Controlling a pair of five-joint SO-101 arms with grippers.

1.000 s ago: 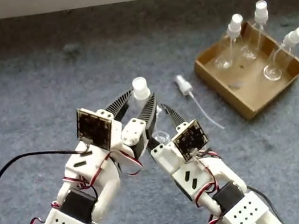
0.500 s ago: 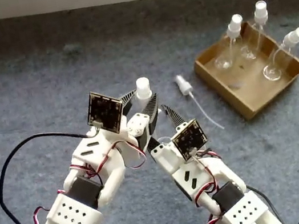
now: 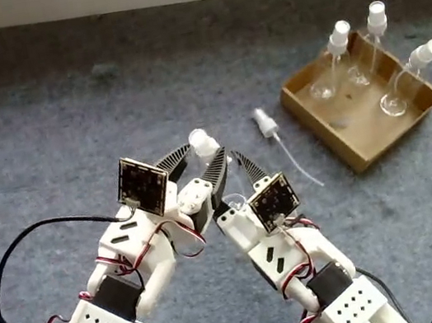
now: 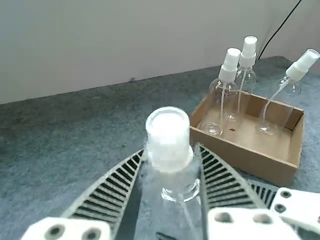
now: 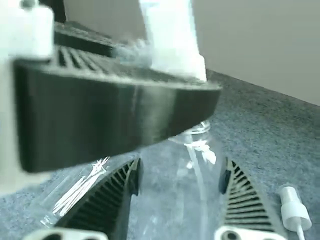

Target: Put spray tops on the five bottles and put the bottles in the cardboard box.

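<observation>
My left gripper (image 3: 205, 147) is opening around a white spray top (image 3: 202, 140), seen between its ribbed fingers (image 4: 125, 182) in the left wrist view as the spray top (image 4: 168, 136). Directly beneath it stands the neck of a clear bottle (image 4: 179, 189). My right gripper (image 3: 232, 179) is shut on that bottle (image 5: 186, 187), and the left gripper's dark finger (image 5: 115, 112) crosses in front of it. The cardboard box (image 3: 336, 130) lies at the right with three capped bottles (image 3: 337, 41) standing in it.
A loose spray top (image 3: 266, 123) with its thin tube lies on the grey carpet between the grippers and the box; it also appears as the spray top (image 5: 295, 210). Open carpet stretches to the left and far side. The two grippers sit very close together.
The left gripper came down a little with the spray top; the top now sits lower and tilted, closer to the bottle neck. The right arm has stayed still.
</observation>
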